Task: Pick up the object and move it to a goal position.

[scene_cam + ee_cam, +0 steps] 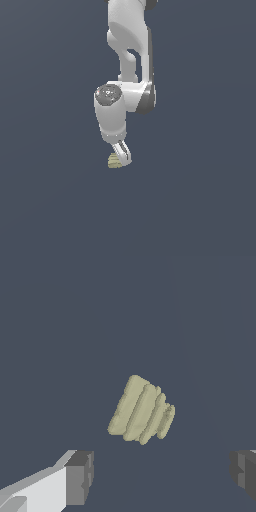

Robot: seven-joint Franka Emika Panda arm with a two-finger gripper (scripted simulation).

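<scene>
While the gripper [160,481] is hovering with its pads [80,476] spread apart, the object [141,410] is lying between and beyond them, ungrasped; next, descending and closing seems needed.

No readable text or markings

No letters, numbers, labels, brand marks or signs can be read in either view; nothing is printed on any surface shown.
</scene>
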